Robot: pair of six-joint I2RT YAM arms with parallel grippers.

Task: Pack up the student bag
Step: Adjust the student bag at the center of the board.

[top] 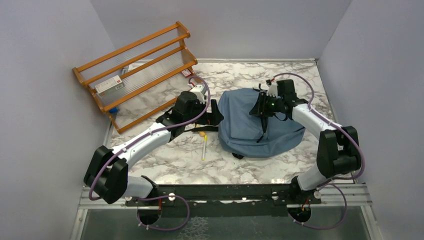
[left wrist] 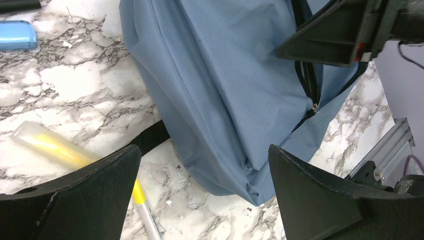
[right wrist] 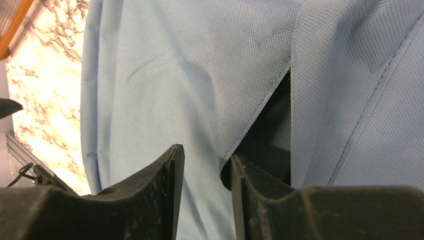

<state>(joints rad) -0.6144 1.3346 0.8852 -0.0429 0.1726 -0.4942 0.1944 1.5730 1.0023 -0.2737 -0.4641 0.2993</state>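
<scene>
Right gripper (right wrist: 206, 157): closing around a fold of the student bag (right wrist: 150, 75) beside its dark opening. Left gripper (left wrist: 202, 152): gaped wide above yellow pen (left wrist: 52, 144) and bag edge.

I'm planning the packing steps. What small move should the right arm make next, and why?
Probably lift the right gripper a little: its fingers are still closing around the fabric edge of the student bag beside a narrow dark opening, and raising it should widen the gap.
</scene>
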